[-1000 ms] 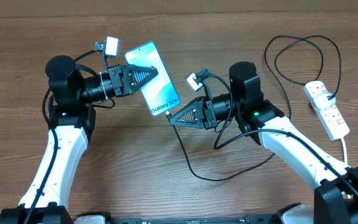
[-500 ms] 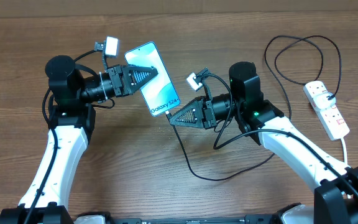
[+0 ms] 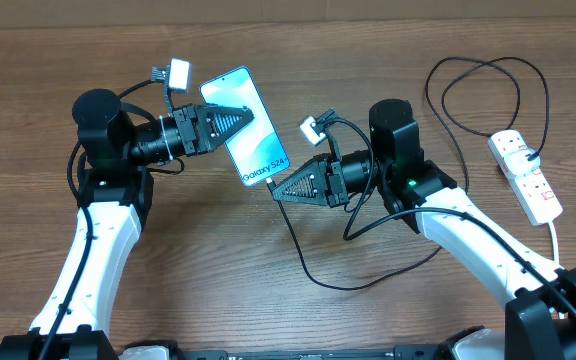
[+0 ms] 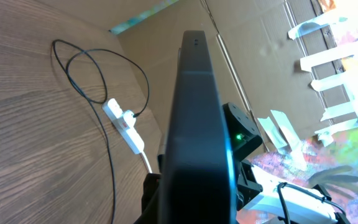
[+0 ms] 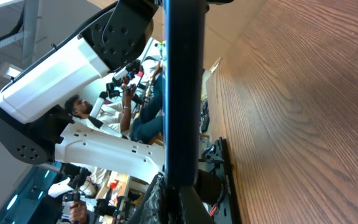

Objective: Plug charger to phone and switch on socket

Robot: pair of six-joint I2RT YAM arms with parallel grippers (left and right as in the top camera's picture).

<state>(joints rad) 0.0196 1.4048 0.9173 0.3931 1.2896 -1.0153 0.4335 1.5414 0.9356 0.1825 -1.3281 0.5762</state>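
Nearest the robot, on the brown wood-grain surface (image 3: 218,270), slack of the long thin black charger cable (image 3: 320,284) lies in a loose curve, then climbs to the right gripper (image 3: 280,192). Its jaws are narrow and look nipped on the cable's plug end, w/ the tip right at the bottom edge of the slim smartphone with light-blue lit screen (image 3: 260,150). Overhead can't show whether the plug is seated or only touching. Right wrist view gives just the phone's dark edge (image 5: 182,93) dead ahead, port hidden.

Next out, the phone looks held off the surface, tilted, screen up, "Galaxy S24" legible. The left gripper (image 3: 236,118) has its jaws clamped across the upper half, one finger lying over the screen. Left wrist view has the phone edge-on (image 4: 194,124) btwn them.

Farthest, well apart at the right edge, is the long white power strip with small red switches (image 3: 526,178), its thick white cord (image 3: 556,238) trailing back toward the robot. The black cable loops beyond it and appears to run into the strip. Neither gripper is near it. Switch positions are too small to read.

Progress, as I judge it: phone presented and plug brought to the port, i.e. approx mid-insertion. Left to do: get the plug home, let go, then reach across & flip the switch. That last part looks not yet begun.
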